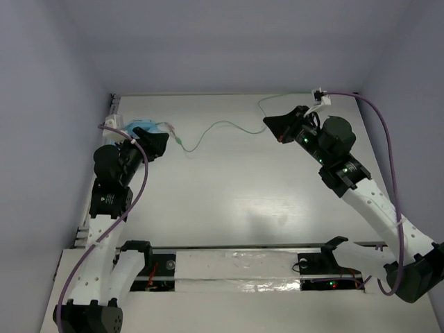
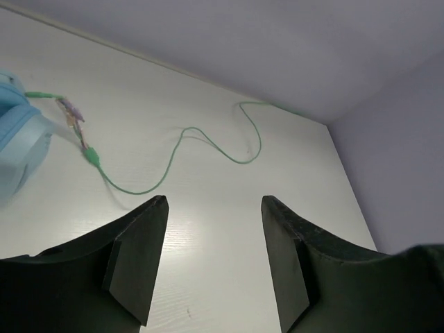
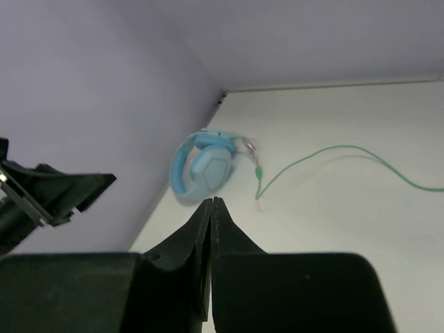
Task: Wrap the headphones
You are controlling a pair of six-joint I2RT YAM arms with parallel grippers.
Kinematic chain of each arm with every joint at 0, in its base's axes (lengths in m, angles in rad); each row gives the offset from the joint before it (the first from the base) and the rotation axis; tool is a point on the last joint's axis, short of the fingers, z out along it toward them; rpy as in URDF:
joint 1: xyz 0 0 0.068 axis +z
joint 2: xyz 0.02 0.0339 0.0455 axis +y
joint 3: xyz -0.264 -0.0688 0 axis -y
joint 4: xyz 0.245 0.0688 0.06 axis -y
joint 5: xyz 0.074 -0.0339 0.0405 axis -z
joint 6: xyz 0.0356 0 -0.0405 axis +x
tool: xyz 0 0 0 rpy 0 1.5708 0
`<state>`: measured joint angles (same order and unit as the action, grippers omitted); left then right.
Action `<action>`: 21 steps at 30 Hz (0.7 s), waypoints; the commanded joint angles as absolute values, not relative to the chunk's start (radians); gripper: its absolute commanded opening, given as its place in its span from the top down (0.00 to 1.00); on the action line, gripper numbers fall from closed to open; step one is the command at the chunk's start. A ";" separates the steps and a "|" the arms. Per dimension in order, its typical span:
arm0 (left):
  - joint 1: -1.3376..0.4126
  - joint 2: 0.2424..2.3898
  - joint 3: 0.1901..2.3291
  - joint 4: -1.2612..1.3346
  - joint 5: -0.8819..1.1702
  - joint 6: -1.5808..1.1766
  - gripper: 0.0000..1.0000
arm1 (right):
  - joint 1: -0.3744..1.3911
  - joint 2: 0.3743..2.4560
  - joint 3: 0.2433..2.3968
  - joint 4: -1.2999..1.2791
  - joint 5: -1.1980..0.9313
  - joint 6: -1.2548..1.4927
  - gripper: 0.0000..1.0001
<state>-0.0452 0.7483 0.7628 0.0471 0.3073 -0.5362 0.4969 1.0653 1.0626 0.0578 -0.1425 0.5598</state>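
The light blue headphones point(image 1: 141, 127) lie at the table's far left, close to the left wall, with one earcup facing up point(image 3: 206, 168); only an edge of them point(image 2: 19, 139) shows in the left wrist view. Their thin pale-green cable point(image 1: 229, 123) snakes rightward across the table point(image 2: 239, 161) toward the back right corner point(image 3: 333, 148). My left gripper point(image 1: 158, 142) hovers just right of the headphones, open, with only bare table between its fingers point(image 2: 215, 202). My right gripper point(image 1: 276, 129) is at the back right near the cable's far stretch, shut point(image 3: 211, 201) with nothing visible in it.
Pale purple walls close in the table on the left, back and right. Thick purple robot cables point(image 1: 383, 125) point(image 1: 141, 184) loop along both arms. A white camera mount sits on my right wrist. The mounting rail point(image 1: 243, 262) runs along the near edge.
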 commanded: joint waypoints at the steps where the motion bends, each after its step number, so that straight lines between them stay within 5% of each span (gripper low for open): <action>1: -0.048 0.750 0.805 0.035 0.198 -0.569 0.46 | 0.492 1.039 1.046 0.061 -0.170 0.549 1.00; 4: -0.048 0.765 0.801 0.026 0.071 -0.632 0.56 | 0.492 1.025 1.023 0.074 -0.186 0.575 1.00; 9: -0.048 0.879 0.882 -0.087 -0.175 -0.670 1.00 | 0.492 1.011 0.937 0.175 -0.308 0.600 1.00; 15: 0.085 1.094 0.998 -0.172 -0.253 -0.703 1.00 | 0.502 1.008 0.910 0.152 -0.330 0.560 1.00; 17: 0.136 1.138 1.009 -0.192 -0.302 -0.706 0.91 | 0.502 0.991 0.904 0.149 -0.328 0.554 1.00; 21: 0.221 1.196 0.997 -0.212 -0.302 -0.704 0.45 | 0.502 0.968 0.891 0.149 -0.337 0.569 0.94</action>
<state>0.1871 1.1889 0.9672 -0.1780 -0.2462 -0.6914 0.4980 1.0054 0.8989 0.0978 -0.3069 0.5728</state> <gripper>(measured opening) 0.503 0.045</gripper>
